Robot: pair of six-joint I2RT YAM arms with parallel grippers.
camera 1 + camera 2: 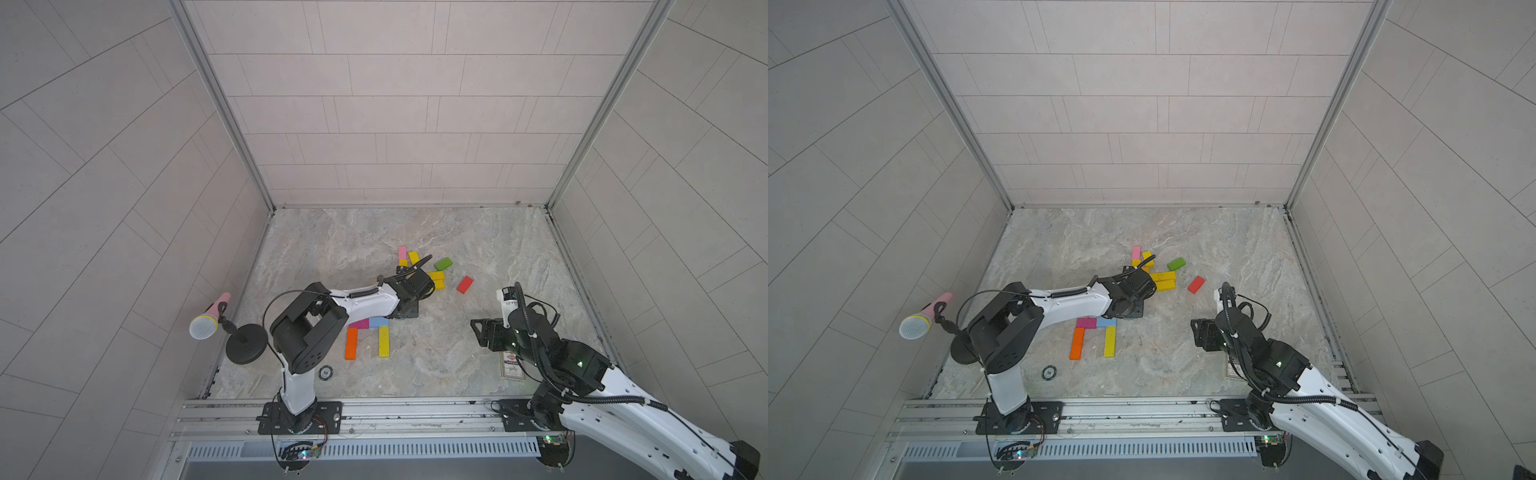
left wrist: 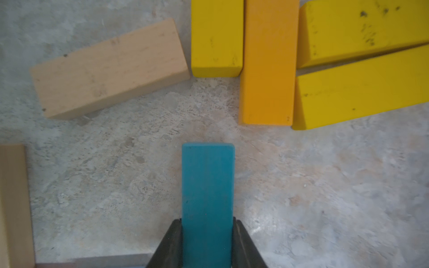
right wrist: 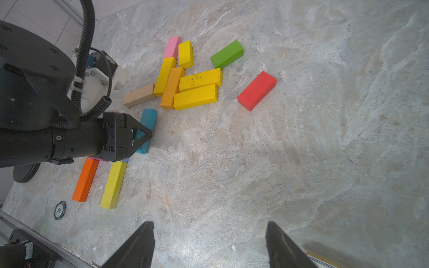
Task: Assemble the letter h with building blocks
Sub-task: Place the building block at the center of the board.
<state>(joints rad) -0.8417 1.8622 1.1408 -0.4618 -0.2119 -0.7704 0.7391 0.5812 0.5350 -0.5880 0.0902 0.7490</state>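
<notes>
**Left wrist view: teal block clamped, ready for the stem**

The left tool (image 2: 207, 221) is closed on one end of the teal block (image 2: 207, 181), which is held low, between the laid blocks and the nearest loose yellow block (image 2: 217, 37). Its long axis is run straight out from the jaws, with the free end pointed at that yellow block. Ideally it is aligned with the long orange block (image 1: 351, 343), lowered flat and butted against the magenta block (image 1: 360, 324) before release. The right tool (image 3: 209, 224) is spread apart, empty, above the counter (image 3: 325, 162).
</notes>
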